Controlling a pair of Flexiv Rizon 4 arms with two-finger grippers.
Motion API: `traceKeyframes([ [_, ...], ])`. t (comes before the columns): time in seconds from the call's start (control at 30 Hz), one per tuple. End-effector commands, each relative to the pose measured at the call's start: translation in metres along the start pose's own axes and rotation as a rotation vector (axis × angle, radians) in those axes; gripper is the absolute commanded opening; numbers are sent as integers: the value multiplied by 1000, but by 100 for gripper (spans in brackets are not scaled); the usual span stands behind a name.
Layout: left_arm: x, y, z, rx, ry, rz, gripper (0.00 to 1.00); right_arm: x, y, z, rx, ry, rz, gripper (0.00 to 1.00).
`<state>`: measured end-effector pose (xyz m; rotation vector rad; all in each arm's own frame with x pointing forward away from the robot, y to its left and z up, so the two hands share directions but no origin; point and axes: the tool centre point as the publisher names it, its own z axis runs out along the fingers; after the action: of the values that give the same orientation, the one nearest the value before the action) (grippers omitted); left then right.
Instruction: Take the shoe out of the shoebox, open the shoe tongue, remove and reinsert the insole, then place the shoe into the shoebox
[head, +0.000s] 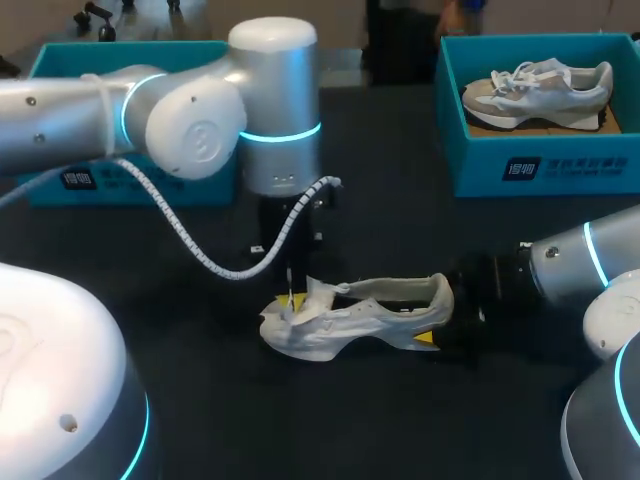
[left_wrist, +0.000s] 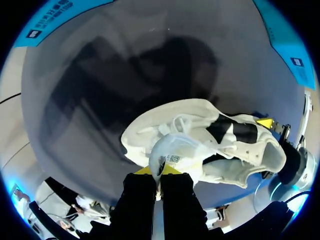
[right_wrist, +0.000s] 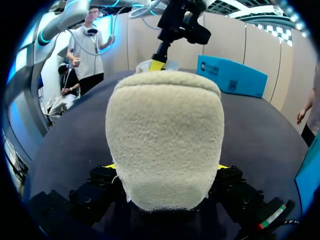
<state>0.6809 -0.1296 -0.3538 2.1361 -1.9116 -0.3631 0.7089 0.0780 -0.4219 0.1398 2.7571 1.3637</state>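
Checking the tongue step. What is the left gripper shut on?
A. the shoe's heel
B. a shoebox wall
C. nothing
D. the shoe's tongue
D: the left gripper pinches the tongue of the shoe between its yellow tips, while the right gripper clamps the heel.

Occlusions | right wrist: shoe (right_wrist: 165, 135) heel covered right gripper (right_wrist: 167, 167); only yellow slivers showed | head: left arm (head: 100, 115) hid most of left shoebox (head: 60, 55) | left wrist: tongue (left_wrist: 172, 150) edge buried in left gripper (left_wrist: 159, 172)

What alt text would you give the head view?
A white shoe lies on the table, left end effector pinching its tongue, right end effector gripping its heel. Behind are a teal left box and a right box holding another shoe.
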Motion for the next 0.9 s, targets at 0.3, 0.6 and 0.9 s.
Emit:
traceKeyframes([
  [0.3,-20,-3,9,3,40,-20,79,1,0,1,3,-3,-1,0],
  [0.6,-32,-2,11,-11,59,-40,84,1,0,1,3,-3,-1,0],
  [0.9,-28,7,-10,38,106,39,100,1,0,1,3,-3,-1,0],
])
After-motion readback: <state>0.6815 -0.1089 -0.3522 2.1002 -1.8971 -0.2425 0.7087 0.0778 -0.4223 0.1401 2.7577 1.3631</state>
